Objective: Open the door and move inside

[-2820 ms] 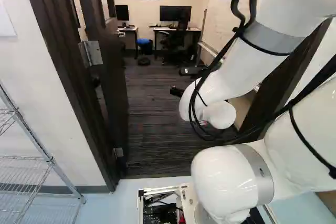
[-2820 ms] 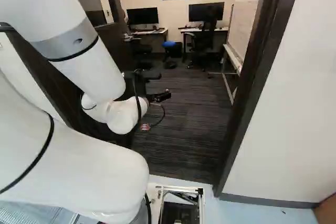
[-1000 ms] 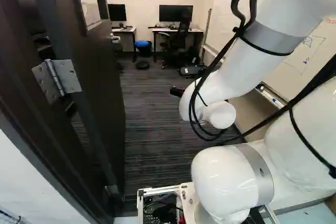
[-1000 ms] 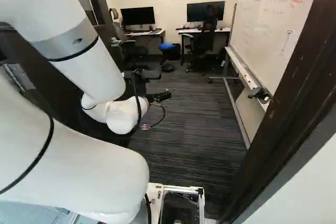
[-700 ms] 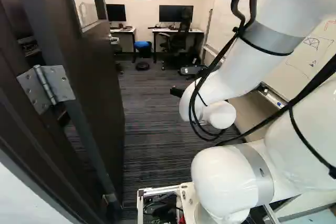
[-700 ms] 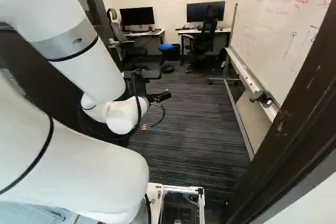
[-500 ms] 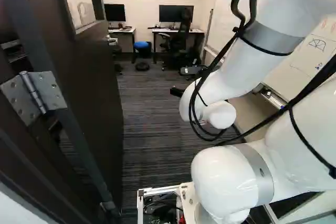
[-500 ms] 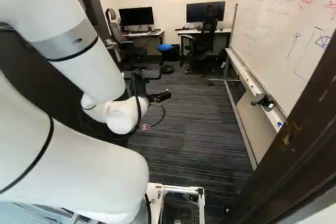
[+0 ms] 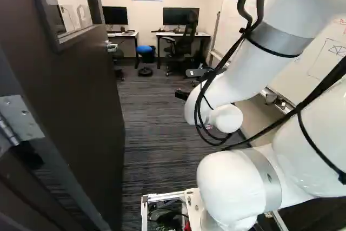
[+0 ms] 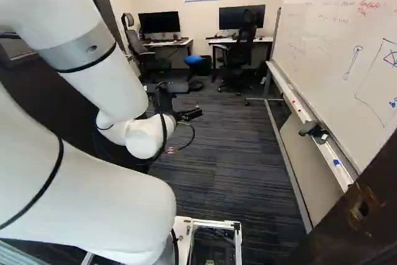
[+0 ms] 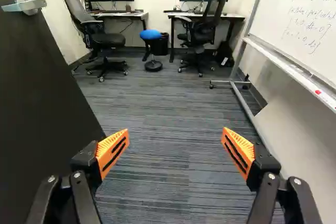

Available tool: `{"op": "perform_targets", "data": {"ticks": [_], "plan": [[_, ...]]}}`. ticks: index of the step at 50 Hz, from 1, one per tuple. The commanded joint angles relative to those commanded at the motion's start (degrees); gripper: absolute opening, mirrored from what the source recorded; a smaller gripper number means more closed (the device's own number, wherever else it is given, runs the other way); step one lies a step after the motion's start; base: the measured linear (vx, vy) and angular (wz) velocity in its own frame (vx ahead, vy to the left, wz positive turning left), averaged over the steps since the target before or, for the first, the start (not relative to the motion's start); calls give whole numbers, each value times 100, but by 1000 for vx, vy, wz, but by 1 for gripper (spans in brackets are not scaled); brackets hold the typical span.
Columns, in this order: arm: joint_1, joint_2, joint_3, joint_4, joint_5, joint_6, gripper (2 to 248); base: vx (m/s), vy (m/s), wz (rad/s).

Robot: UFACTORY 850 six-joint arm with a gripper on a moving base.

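Wrist view: pincer (image 11: 175, 140) stood wide, empty; open door (image 11: 42, 87) beside it, carpet (image 11: 168, 98) ahead. Left base view: hinge (image 9: 20, 118) sat well behind pincer. Right base view: frame (image 10: 338, 237) behind too; opening looked done, base (image 10: 214, 223) likely needed to clear it.

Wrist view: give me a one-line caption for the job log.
Open end effector above striped carpet, the opened door alongside, a blue-topped stool farther ahead.

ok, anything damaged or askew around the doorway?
One spot: the door frame, lower right of the right base view, has a scuffed patch around what looks like its latch hole, lighter material showing through. Nothing odd about the open door.
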Motion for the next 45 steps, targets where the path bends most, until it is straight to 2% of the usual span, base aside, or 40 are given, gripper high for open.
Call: {"op": "perform_targets", "data": {"ticks": [45], "plan": [[0,0,0,0,0,0,247,211,-6,-8]]}}
